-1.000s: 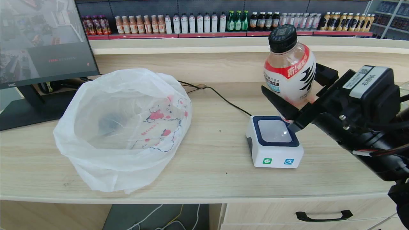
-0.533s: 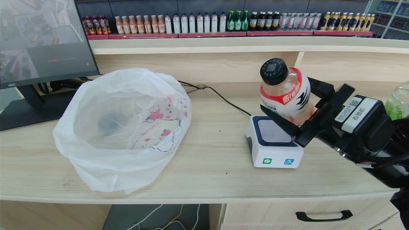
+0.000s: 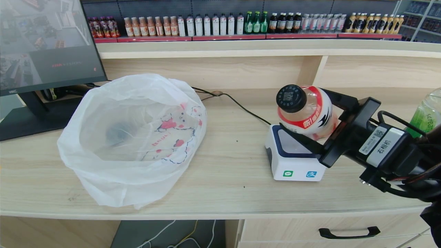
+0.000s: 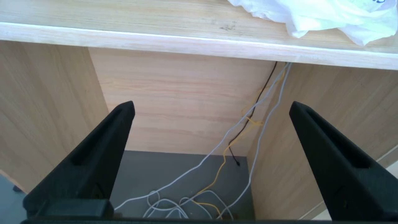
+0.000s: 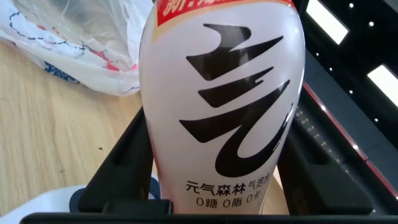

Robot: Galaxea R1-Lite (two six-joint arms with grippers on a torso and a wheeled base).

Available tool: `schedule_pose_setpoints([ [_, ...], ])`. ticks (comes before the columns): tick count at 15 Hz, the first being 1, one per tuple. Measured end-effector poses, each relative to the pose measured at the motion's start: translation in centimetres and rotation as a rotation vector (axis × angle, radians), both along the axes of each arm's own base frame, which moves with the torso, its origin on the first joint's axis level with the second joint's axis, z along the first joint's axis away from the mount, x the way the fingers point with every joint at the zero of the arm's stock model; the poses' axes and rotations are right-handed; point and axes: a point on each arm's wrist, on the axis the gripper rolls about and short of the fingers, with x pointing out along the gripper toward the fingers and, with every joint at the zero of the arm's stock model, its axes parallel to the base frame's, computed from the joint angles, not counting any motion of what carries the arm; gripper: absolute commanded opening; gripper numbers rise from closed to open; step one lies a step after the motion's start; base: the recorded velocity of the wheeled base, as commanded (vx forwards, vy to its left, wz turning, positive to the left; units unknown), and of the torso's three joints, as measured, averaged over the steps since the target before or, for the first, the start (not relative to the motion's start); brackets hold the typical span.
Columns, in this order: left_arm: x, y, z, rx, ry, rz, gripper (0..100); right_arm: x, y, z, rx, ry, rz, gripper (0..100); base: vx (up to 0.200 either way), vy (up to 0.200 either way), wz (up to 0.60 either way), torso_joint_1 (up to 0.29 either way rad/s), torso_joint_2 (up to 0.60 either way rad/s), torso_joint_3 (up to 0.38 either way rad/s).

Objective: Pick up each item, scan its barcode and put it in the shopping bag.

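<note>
My right gripper (image 3: 315, 117) is shut on a white drink bottle (image 3: 306, 112) with a black cap and a red band. The bottle is tilted, cap toward me, just above the white and blue barcode scanner (image 3: 293, 155). In the right wrist view the bottle (image 5: 224, 106) stands between the black fingers, with a corner of the scanner (image 5: 56, 208) below it. The white plastic shopping bag (image 3: 134, 137) lies open on the counter to the left of the scanner. My left gripper (image 4: 211, 168) is open below the counter edge, facing the space under the desk.
A monitor (image 3: 48, 44) stands at the back left, and a black cable (image 3: 241, 106) runs to the scanner. A green bottle (image 3: 425, 115) stands at the far right. A raised wooden ledge backs the counter (image 3: 227, 182). Loose wires (image 4: 249, 149) hang under it.
My right gripper has lowered the bottle and tipped it forward, from upright and high to tilted just above the scanner. The bag and scanner have not moved.
</note>
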Motion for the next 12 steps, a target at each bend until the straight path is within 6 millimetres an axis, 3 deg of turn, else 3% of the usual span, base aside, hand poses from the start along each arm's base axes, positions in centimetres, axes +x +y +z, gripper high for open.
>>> schedule_pose_setpoints([
  [12,0.0,0.0,0.0,0.0,0.0,0.0,100,0.4,0.4,-1.4,-0.086,-0.017,0.028,0,0.0,0.0,0.0,0.0,0.0,0.0],
])
